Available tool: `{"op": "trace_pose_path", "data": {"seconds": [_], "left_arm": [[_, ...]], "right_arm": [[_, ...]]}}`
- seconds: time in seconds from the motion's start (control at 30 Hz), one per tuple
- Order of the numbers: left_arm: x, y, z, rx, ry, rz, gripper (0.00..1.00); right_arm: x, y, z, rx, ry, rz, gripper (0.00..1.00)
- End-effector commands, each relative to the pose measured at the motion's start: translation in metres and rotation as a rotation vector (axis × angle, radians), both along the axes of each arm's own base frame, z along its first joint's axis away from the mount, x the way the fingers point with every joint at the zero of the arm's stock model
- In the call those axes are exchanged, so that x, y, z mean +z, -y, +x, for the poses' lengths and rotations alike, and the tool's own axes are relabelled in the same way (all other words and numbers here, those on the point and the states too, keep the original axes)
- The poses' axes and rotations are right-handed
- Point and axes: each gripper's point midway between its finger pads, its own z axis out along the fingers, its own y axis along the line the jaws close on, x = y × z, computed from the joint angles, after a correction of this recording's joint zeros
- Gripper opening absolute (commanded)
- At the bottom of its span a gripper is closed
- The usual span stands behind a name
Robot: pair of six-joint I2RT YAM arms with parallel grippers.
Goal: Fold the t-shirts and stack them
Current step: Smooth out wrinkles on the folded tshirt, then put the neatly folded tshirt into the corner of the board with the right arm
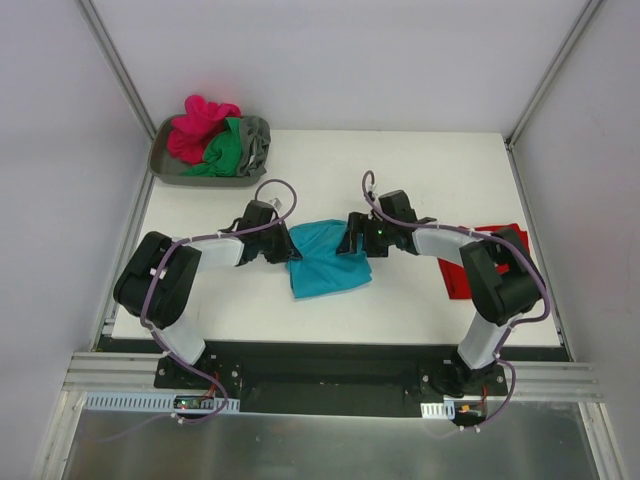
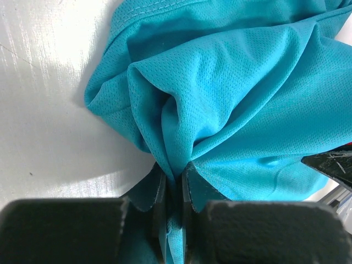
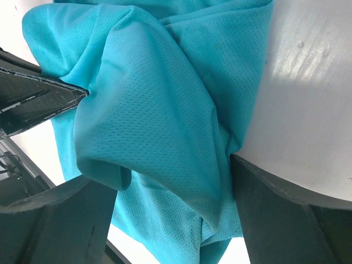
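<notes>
A teal t-shirt (image 1: 325,260) lies bunched on the white table between my two arms. My left gripper (image 1: 288,245) is at its left edge, and in the left wrist view it (image 2: 175,179) is shut on a pinched fold of the teal cloth (image 2: 231,93). My right gripper (image 1: 352,240) is at the shirt's right edge. In the right wrist view it (image 3: 173,209) is open, with its fingers wide apart and teal cloth (image 3: 154,110) lying between them. A red t-shirt (image 1: 492,240) lies flat at the right, partly under the right arm.
A grey tray (image 1: 172,168) at the back left holds crumpled magenta (image 1: 198,125), green (image 1: 226,150) and grey (image 1: 256,140) shirts. White walls stand on both sides of the table (image 1: 400,170). The table's front edge is just ahead of the arm bases.
</notes>
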Motion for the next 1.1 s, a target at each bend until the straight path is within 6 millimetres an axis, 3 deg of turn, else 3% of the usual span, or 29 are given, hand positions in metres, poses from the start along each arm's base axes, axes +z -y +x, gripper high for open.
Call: {"op": "trace_pose_path", "data": {"seconds": [0.0,0.1,0.27,0.47,0.57,0.7,0.73,0.8,0.97,1.07], "left_arm": [[-0.031,-0.023,-0.023,0.03,-0.125,0.127,0.02],[-0.033,-0.021,-0.025,0.027,-0.143,0.115,0.06],[-0.034,-0.018,-0.026,0.029,-0.159,0.102,0.15],[-0.031,-0.017,-0.024,0.037,-0.153,0.095,0.16],[-0.031,-0.017,-0.024,0.038,-0.154,0.093,0.15],[-0.021,-0.013,-0.021,0.02,-0.128,0.073,0.17],[-0.016,-0.012,-0.021,0.015,-0.115,0.064,0.18],[-0.004,-0.008,-0.02,-0.01,-0.078,0.035,0.27],[0.033,0.002,-0.028,-0.064,0.019,-0.068,0.76],[0.054,0.001,-0.033,-0.072,0.089,-0.099,0.97]], "right_arm": [[-0.038,0.025,-0.024,-0.053,-0.116,-0.127,0.81],[-0.04,0.023,-0.023,-0.079,-0.136,-0.123,0.75],[-0.04,0.014,-0.032,-0.074,-0.144,-0.095,0.76],[-0.046,0.012,-0.031,-0.105,-0.152,-0.073,0.49],[-0.048,0.006,-0.03,-0.093,-0.156,-0.047,0.28],[-0.029,0.0,-0.023,-0.066,-0.084,0.004,0.0],[-0.022,0.0,-0.023,-0.06,-0.057,0.009,0.01],[-0.012,0.006,-0.022,-0.057,-0.014,-0.001,0.0],[0.001,0.041,-0.033,-0.095,0.016,-0.162,0.01],[0.011,0.07,-0.041,-0.123,0.038,-0.265,0.0]]}}
